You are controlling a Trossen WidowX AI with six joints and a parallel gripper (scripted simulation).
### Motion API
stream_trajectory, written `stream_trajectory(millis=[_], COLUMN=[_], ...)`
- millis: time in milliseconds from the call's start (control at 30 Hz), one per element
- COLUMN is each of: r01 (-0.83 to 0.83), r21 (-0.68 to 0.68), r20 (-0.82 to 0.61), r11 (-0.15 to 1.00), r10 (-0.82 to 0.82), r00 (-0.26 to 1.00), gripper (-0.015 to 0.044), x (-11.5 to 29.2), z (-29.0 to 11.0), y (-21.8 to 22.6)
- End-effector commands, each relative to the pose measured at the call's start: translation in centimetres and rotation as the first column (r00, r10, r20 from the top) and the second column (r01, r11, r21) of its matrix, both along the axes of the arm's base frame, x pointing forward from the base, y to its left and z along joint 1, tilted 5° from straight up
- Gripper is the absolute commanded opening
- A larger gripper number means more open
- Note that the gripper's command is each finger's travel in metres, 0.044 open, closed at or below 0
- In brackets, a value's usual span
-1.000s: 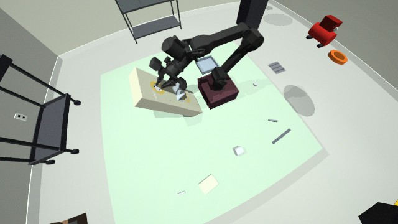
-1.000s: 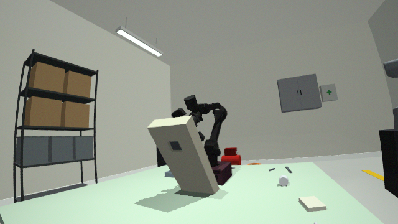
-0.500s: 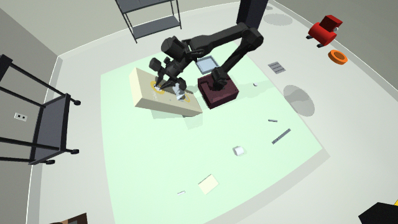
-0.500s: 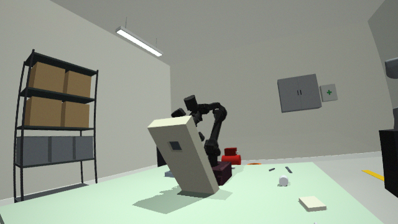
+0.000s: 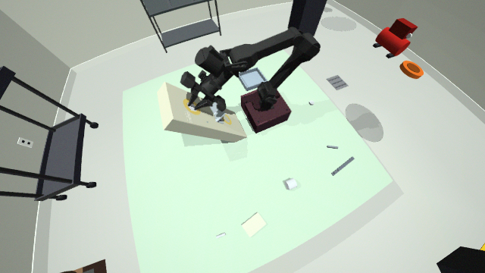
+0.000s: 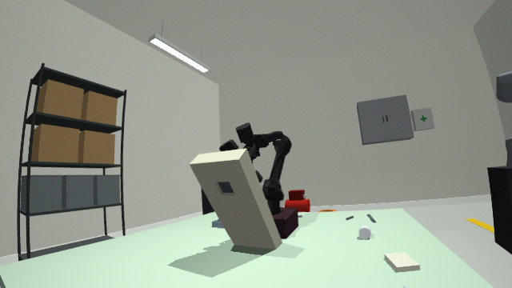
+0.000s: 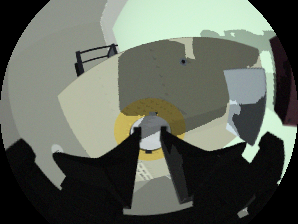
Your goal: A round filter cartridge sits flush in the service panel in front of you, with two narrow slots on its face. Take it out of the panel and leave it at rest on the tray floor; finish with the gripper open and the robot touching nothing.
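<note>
A cream service panel (image 5: 172, 111) (image 6: 240, 208) (image 7: 87, 106) leans on the green mat. On its face a yellow ring (image 5: 186, 103) (image 7: 127, 125) surrounds the round pale cartridge (image 7: 152, 124). My gripper (image 5: 197, 108) (image 7: 149, 133) is pressed against the cartridge face, with its fingers a small way apart and the tips at the cartridge. I cannot tell whether the tips sit inside the slots. Nothing is clamped between the fingers. The blue-grey tray (image 5: 251, 79) lies behind the arm, beside the maroon base (image 5: 270, 115). In the exterior view the panel hides the gripper.
A grey-white part (image 5: 218, 110) (image 7: 246, 106) sticks out of the panel beside a second yellow ring (image 5: 227, 120). A white cylinder (image 5: 291, 183) (image 6: 364, 232), a cream block (image 5: 254, 224) (image 6: 402, 262) and a grey bar (image 5: 342, 166) lie on the mat. Carts and shelves stand around.
</note>
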State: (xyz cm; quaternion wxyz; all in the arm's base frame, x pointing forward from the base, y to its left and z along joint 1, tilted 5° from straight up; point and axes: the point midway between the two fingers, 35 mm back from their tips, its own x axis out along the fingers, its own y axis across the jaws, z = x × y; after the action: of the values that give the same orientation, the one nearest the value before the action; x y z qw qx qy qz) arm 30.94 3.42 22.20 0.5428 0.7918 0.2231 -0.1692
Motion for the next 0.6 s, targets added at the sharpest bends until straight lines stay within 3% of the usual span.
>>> stream_trajectory(millis=[0,567], r01=[0.005,0.005], r21=[0.003,0.003], r20=[-0.004,-0.004], r11=[1.0,1.0], r10=[-0.005,-0.005], r00=[1.0,1.0], gripper=[0.0113,0.0113], x=[0.31,0.74], z=[-0.3,-0.55], y=[0.03,0.11])
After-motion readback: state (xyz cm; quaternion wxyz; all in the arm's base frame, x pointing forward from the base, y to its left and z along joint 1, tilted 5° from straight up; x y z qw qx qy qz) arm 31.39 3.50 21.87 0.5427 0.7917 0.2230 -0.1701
